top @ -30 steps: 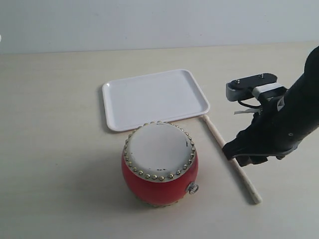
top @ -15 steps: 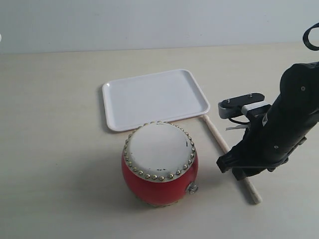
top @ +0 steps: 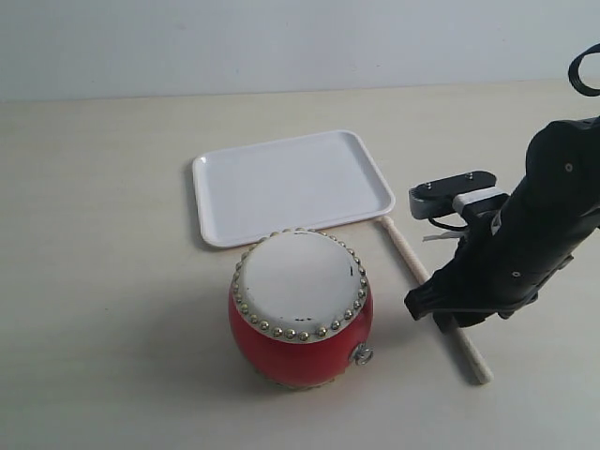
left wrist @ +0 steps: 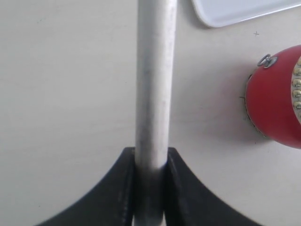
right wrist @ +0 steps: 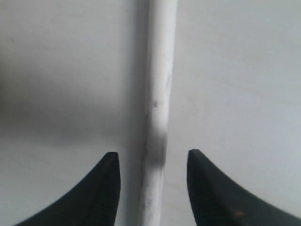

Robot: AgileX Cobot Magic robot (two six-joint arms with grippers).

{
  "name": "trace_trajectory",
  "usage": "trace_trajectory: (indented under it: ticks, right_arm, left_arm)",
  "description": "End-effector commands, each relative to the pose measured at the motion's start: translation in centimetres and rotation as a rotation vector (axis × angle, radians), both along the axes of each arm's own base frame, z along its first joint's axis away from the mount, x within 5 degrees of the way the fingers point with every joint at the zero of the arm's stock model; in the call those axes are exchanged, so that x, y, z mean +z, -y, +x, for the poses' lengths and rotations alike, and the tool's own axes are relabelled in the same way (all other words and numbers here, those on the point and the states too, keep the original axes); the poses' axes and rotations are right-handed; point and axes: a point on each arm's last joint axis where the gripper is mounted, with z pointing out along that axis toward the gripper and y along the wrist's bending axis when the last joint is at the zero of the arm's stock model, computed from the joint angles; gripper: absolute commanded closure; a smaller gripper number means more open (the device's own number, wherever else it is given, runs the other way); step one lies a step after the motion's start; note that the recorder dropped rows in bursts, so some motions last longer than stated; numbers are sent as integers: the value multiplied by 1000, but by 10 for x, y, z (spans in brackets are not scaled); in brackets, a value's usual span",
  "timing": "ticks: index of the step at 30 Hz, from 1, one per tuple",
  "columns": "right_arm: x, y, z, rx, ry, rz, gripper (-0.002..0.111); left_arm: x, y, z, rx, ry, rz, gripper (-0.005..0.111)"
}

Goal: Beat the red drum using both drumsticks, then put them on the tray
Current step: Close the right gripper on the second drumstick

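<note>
The red drum (top: 300, 309) stands upright on the table in front of the white tray (top: 291, 183). One drumstick (top: 403, 246) lies flat on the table to the right of the drum, and my right gripper (top: 442, 319) is low over its middle. In the right wrist view the gripper (right wrist: 151, 157) is open, its jaws on either side of this drumstick (right wrist: 160, 84) with gaps on both sides. My left gripper (left wrist: 151, 153) is shut on the other drumstick (left wrist: 155, 70), with the drum (left wrist: 277, 99) and a tray corner (left wrist: 235, 9) off to one side. The exterior view does not show the left arm.
The tray is bare and lies flat behind the drum. The pale tabletop (top: 103, 281) stretches to the left of the drum and tray. The black right arm (top: 534, 234) covers the table at the right edge.
My right arm has shifted left and lowered over the lying drumstick, then nearly stopped. The drum, tray and stick have not moved.
</note>
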Motion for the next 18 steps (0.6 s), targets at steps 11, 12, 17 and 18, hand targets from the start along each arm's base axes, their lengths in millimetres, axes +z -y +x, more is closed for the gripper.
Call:
trace_trajectory:
  ticks: [11, 12, 17, 18]
  right_arm:
    - [-1, 0, 3, -9, 29, 9, 65]
    - [-2, 0, 3, -9, 27, 8, 65]
    - [-18, 0, 3, -9, -27, -16, 65]
    - [-21, 0, 3, -9, -38, -21, 65]
  left_arm:
    - [4, 1, 1, 12, 29, -20, 107]
    - [4, 1, 1, 12, 29, -20, 107]
    - [4, 1, 1, 12, 29, -20, 107]
    - [4, 1, 1, 12, 29, -20, 107]
